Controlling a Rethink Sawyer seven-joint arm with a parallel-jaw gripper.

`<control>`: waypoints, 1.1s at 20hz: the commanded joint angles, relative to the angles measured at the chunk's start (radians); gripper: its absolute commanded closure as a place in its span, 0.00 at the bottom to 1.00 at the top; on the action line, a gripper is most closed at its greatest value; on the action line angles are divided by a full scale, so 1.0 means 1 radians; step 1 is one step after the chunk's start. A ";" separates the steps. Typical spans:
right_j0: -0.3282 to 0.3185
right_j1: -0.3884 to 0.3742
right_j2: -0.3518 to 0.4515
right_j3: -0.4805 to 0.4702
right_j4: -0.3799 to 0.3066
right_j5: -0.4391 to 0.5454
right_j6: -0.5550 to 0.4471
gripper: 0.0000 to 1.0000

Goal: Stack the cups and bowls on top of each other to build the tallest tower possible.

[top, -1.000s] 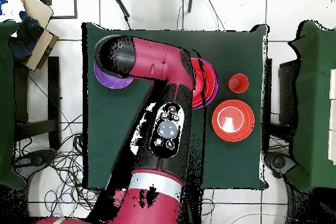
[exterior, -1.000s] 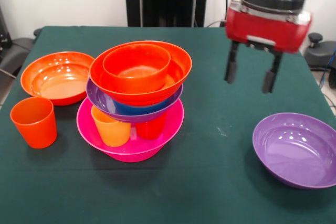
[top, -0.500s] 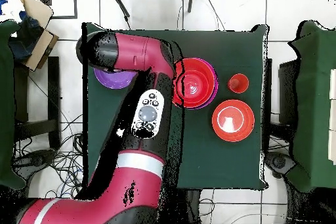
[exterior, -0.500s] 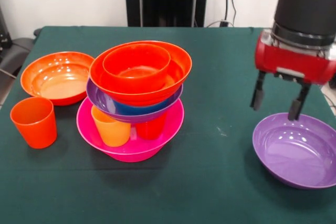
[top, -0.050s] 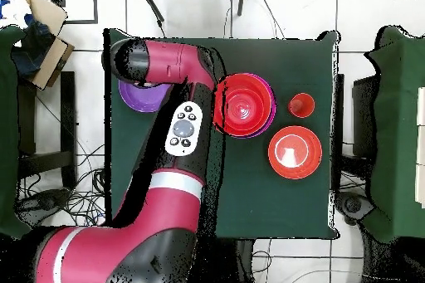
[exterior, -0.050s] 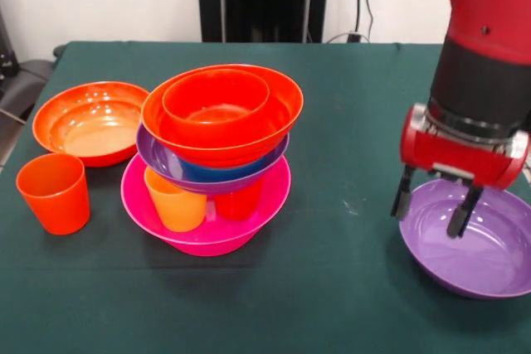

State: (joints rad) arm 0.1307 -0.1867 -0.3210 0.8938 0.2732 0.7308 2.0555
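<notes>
Green cloth table, glossy round bowls.

claw open, above purple bowl rim | tower left

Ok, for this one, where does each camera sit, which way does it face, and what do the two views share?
Front view: across the table, facing the robot; shows the tower, the loose purple bowl, and the forearm with the open gripper above that bowl's rim.
Overhead view: above the table, looking straight down; most of the red arm shows.
Shared: the tower, purple bowl, loose orange bowl, red cup.
</notes>
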 commanded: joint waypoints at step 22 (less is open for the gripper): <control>-0.038 0.158 0.187 -0.105 0.111 0.216 0.033 0.00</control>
State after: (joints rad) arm 0.1128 -0.0098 -0.3007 0.7613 0.3651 0.7927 2.0695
